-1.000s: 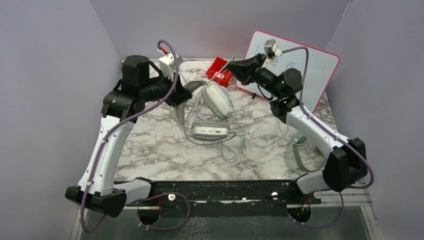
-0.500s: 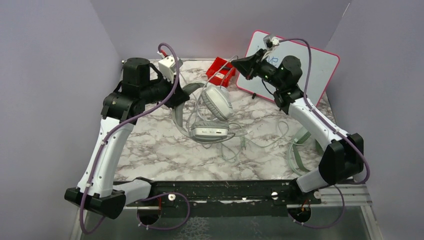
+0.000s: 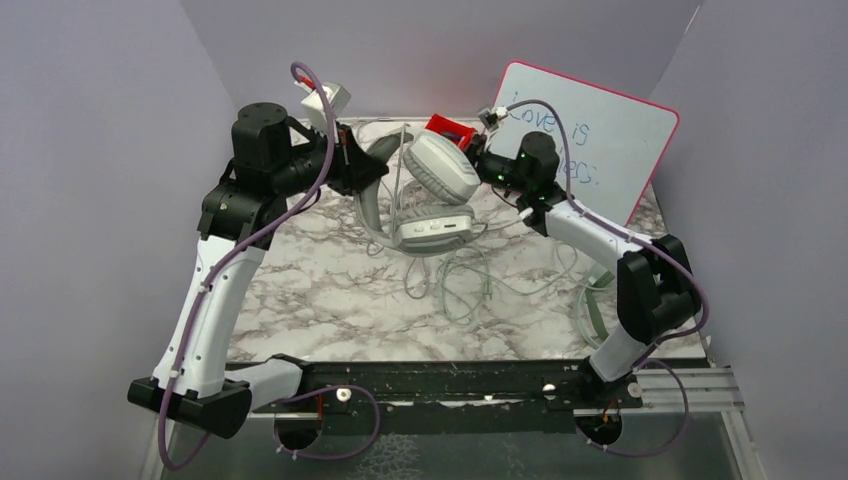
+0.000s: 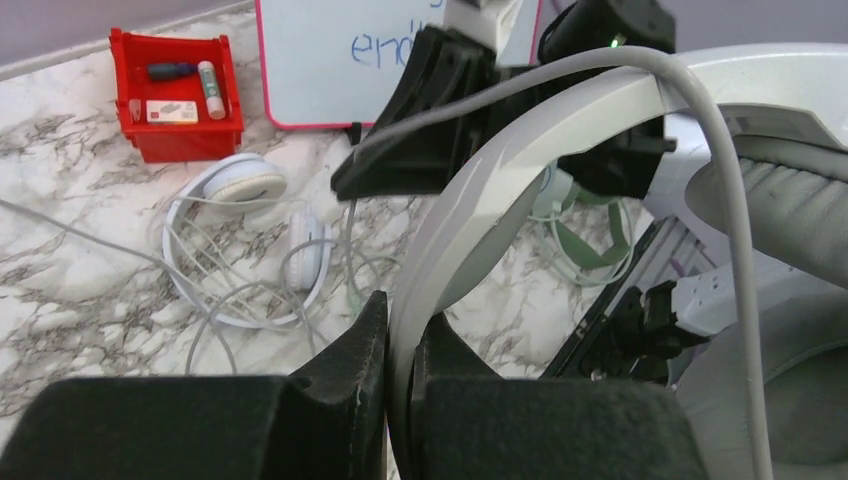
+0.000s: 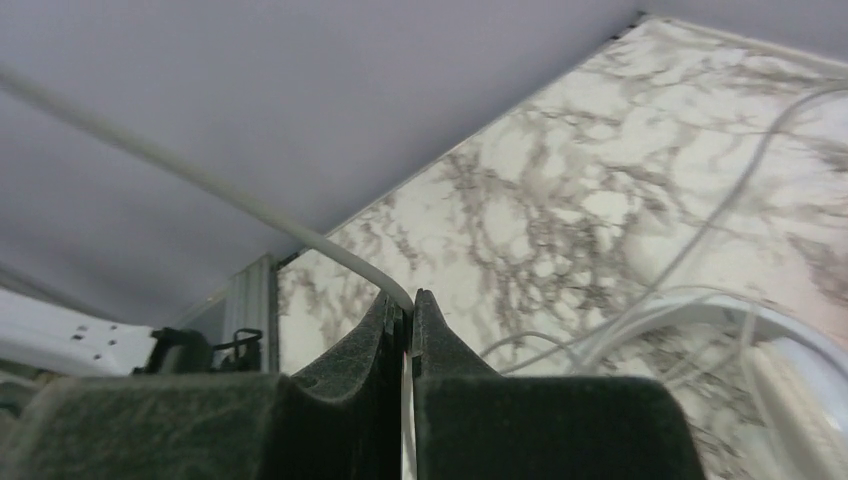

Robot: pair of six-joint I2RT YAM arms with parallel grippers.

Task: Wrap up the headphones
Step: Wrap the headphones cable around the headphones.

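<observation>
Above table (image 3: 300,290), left end effector (image 4: 400,315) gripping headphones (image 3: 440,170), right end effector (image 5: 400,300) pinching cable (image 5: 200,180)

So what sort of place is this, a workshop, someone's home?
Most likely a robot lab's test booth, not a home: a left arm and right arm are bolted at the near edge of a marble-patterned table, plain lilac walls box it in, and headphones look like practice props.

Red bin (image 4: 178,95) (small items inside) sits beside a pink-edged whiteboard (image 3: 610,130).
</observation>
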